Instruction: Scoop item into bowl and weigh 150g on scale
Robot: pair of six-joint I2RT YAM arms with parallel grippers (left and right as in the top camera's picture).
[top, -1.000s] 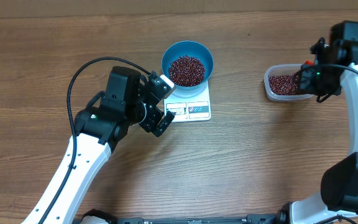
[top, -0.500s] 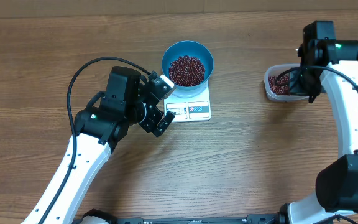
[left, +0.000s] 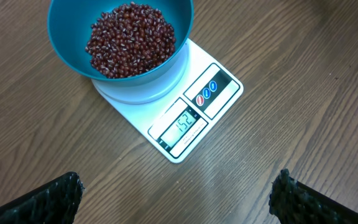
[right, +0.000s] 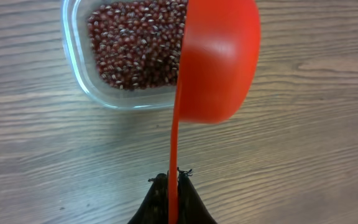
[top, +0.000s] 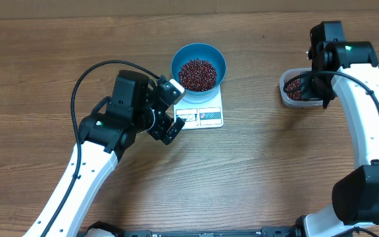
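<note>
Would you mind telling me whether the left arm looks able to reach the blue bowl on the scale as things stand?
Probably yes: the left gripper stands open and empty just beside the scale, and nothing lies between it and the bowl sitting on that scale.

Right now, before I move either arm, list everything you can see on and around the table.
bowl: one, blue, on the scale.
bowl beans: many, dark red-brown, piled in the bowl.
scale: one, white, table centre, display lit.
tub: one, clear plastic, right side of the table.
tub beans: many, dark red-brown, inside the tub.
scoop: one, red, held in the right gripper above the tub.
table: one, brown wood.
left gripper: one, black, open, beside the scale.
right gripper: one, black, shut on the scoop handle.
</note>
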